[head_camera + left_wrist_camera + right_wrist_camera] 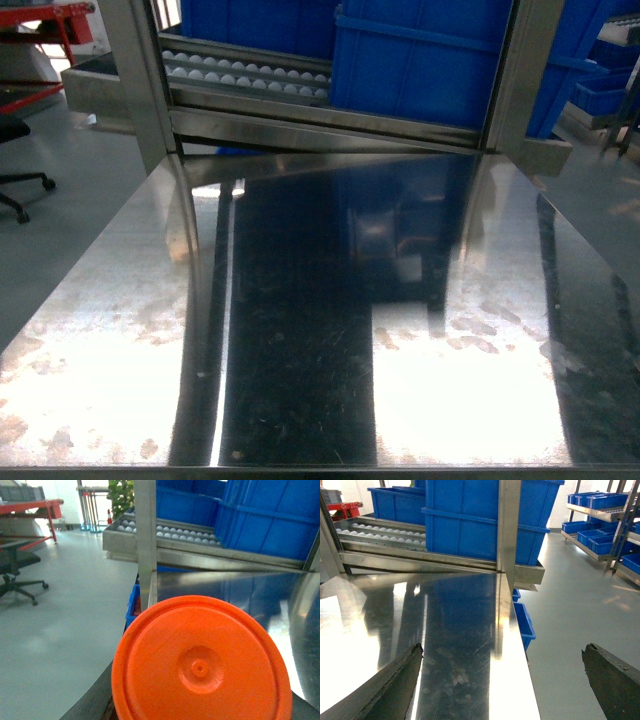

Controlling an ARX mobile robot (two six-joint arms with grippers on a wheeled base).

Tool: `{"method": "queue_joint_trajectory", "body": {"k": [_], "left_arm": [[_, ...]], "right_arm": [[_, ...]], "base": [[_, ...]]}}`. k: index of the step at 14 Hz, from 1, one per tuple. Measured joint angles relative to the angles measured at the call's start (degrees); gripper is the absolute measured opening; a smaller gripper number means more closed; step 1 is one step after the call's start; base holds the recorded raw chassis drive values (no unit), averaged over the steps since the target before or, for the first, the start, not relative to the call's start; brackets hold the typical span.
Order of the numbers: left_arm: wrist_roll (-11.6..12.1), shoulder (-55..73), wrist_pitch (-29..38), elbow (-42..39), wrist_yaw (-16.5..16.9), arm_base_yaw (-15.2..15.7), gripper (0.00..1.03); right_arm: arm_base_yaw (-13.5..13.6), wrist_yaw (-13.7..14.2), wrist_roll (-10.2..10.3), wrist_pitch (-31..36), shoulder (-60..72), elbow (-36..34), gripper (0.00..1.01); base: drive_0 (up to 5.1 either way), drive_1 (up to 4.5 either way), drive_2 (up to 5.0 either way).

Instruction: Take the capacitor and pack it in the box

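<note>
Left wrist view: orange disc (202, 662) fills lower frame, left pincer holding it. Right pincer (502, 680) spread over tabletop (300, 330). Capacitor is the orange disc, in the left pincer's grip.

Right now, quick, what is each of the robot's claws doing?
Left gripper: a round orange plastic disc fills its camera view; it is held.
Right gripper: open, holding nothing.
</note>
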Motion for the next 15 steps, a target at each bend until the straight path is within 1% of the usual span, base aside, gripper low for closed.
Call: {"method": "queue_joint_trajectory", "body": {"k": [15], "left_arm": [[-0.02, 0.0, 0.52, 0.0, 0.0, 0.0, 0.45]], "right_arm": [[0.0, -0.02, 0.0, -0.09, 0.0, 0.0, 0.98]], "base": [[0.0, 0.0, 0.0]]}}
